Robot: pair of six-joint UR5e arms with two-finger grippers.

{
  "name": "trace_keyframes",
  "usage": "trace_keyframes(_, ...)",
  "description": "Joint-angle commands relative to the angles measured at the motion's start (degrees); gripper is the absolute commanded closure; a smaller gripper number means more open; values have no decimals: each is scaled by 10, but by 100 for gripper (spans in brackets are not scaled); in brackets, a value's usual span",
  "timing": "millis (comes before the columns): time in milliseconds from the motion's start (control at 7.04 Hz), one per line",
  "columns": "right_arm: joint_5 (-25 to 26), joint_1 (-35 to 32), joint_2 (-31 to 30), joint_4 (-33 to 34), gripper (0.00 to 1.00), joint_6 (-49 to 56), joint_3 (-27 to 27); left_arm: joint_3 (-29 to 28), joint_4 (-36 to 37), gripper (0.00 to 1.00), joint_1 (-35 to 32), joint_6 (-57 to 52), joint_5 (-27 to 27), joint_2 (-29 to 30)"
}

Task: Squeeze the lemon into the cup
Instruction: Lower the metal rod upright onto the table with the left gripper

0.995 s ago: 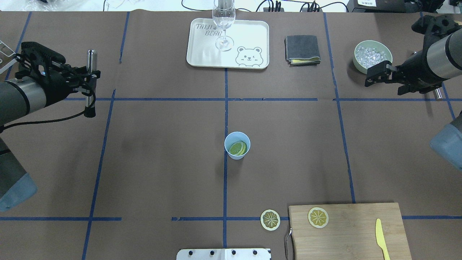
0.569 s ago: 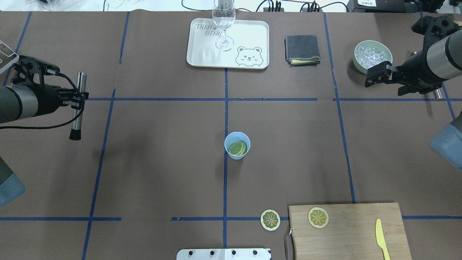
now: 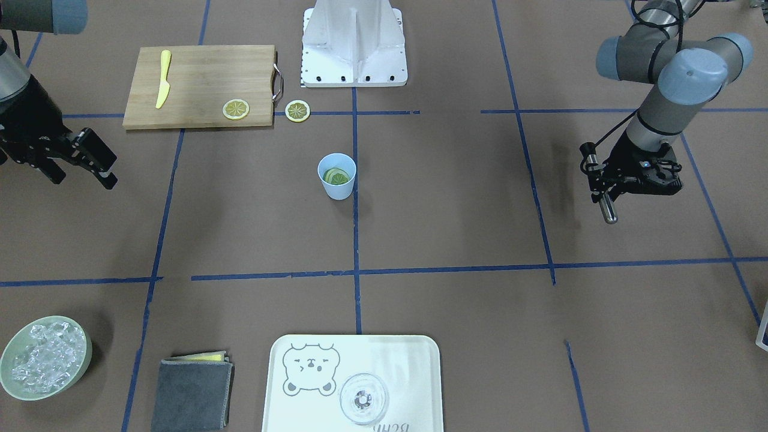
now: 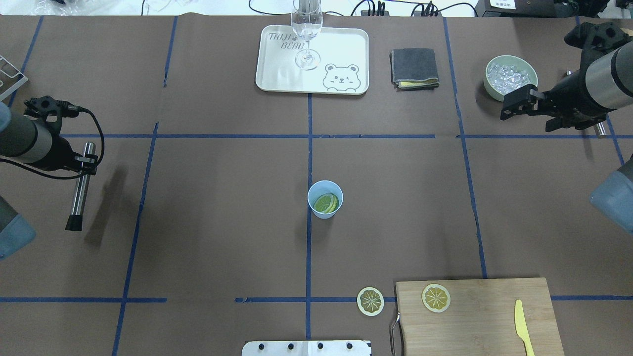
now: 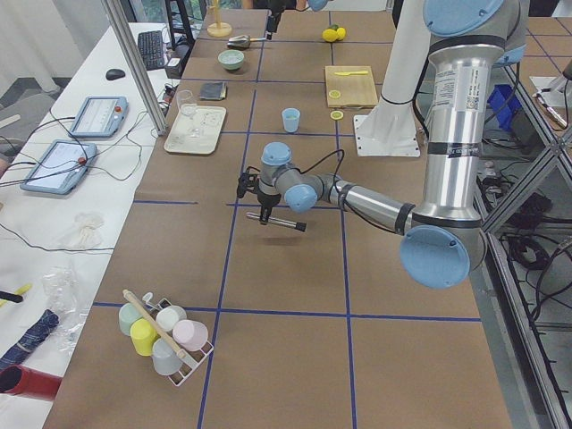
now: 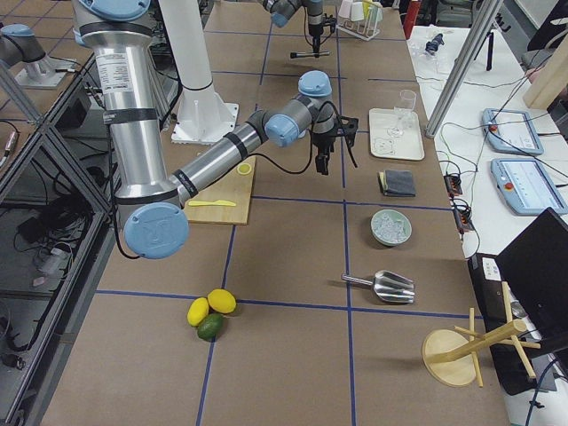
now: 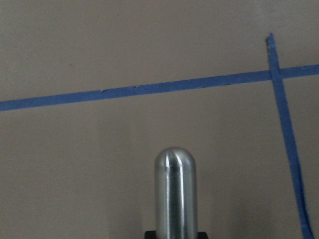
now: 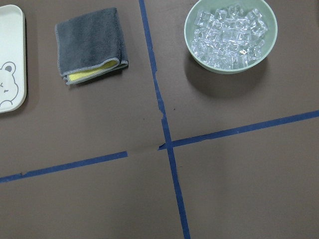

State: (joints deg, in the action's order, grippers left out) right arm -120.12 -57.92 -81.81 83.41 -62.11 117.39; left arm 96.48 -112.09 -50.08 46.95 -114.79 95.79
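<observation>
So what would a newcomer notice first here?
First the light-blue cup at the centre of the table, with lemon slices already in it. Then the left gripper far out on the left side, holding a metal rod.

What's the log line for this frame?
left gripper: shut on metal rod | right gripper: open, empty, by ice bowl | cup: upright, lemon slices inside | outside cup: one slice on cutting board, second slice on table
</observation>
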Motion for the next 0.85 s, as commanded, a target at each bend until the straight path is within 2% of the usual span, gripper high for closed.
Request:
trace_keyframes(0, 0, 0, 0, 0, 0, 0, -1, -41, 34, 100, -6, -2, -1, 42)
trace_keyframes(711, 0, 0, 0, 0, 0, 0, -1, -74, 34, 100, -14, -8, -3, 63)
